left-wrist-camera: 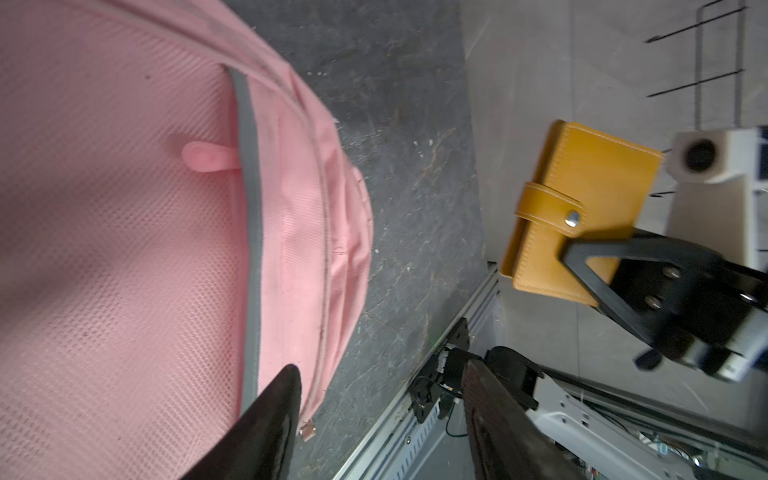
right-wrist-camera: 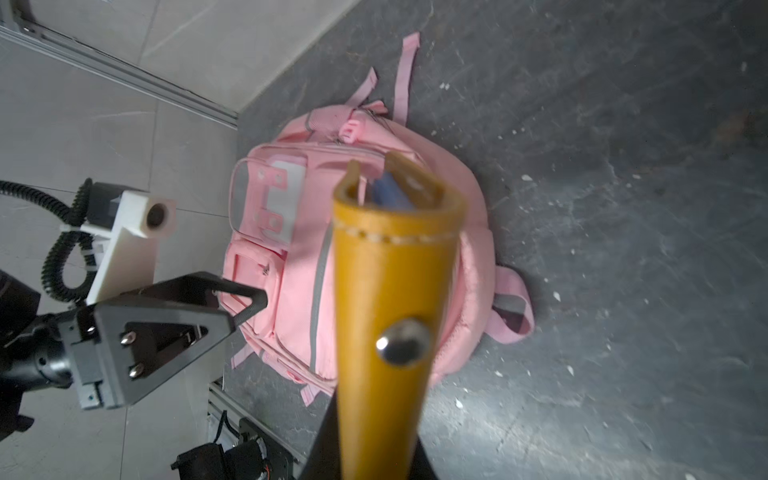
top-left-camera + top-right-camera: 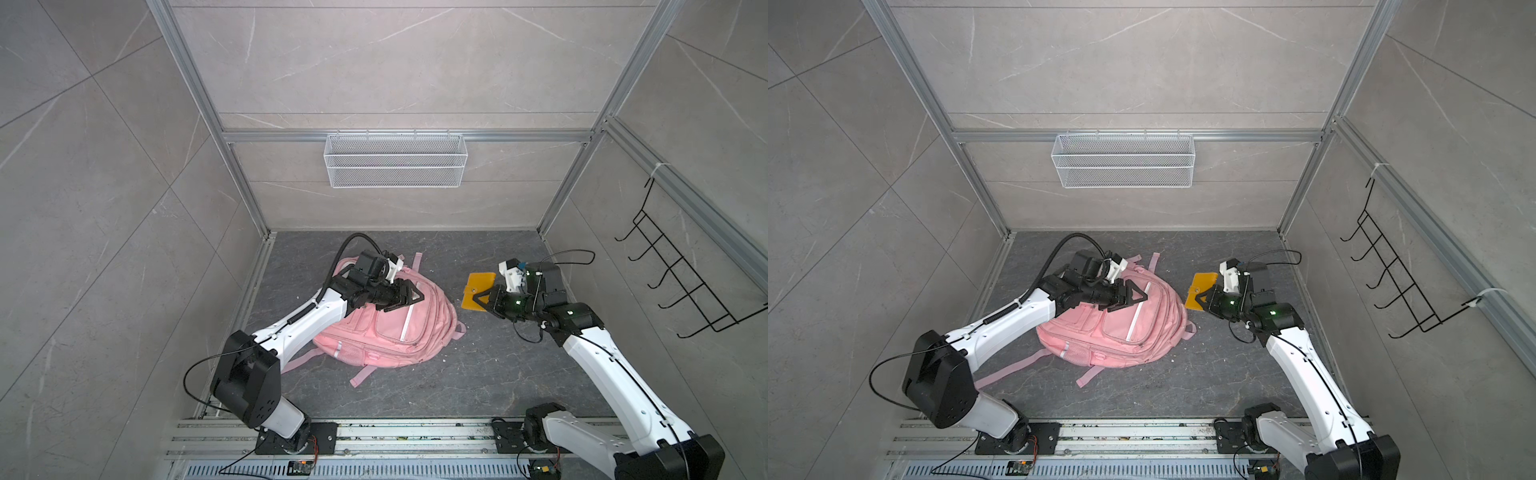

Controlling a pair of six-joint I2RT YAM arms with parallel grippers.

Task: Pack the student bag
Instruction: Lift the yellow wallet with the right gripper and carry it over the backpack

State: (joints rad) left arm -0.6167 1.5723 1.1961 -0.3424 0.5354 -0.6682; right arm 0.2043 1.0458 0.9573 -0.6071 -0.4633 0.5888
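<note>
Dark grey stone tabletop in a tiled, metal-framed cell: the student bag lies flat and a yellow wallet is held beside it.

Nearest, both arms rise from a metal rail. Beyond it the student bag rests front up at mid-tabletop, loose straps splayed. Its rounded end, with a strap loop, points toward the right arm, so its long axis seems to run left to right, though the outline is nearly round. The left tool hangs over the bag's far part, jaws spread and empty, and its arm hides that corner. Just right of the bag and not touching it, the right tool is clenched on the snap-strap wallet. Farther back, a white wire basket hangs on the rear wall and a black hook rack on the right wall.
</note>
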